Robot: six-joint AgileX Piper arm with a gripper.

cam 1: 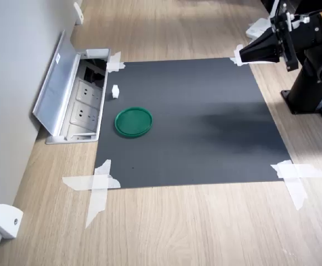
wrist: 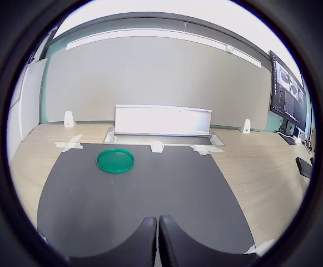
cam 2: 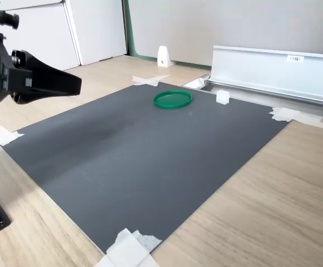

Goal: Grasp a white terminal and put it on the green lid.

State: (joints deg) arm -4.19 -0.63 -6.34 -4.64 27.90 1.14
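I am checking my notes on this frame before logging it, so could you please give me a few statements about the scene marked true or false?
1. The white terminal already lies on the green lid. False: it sits on the dark mat beside the lid, apart from it.
2. The gripper is shut and holds nothing. True.
3. The floor socket box has its cover open. True.
4. The gripper hovers directly over the lid. False: it is across the mat, far from it.
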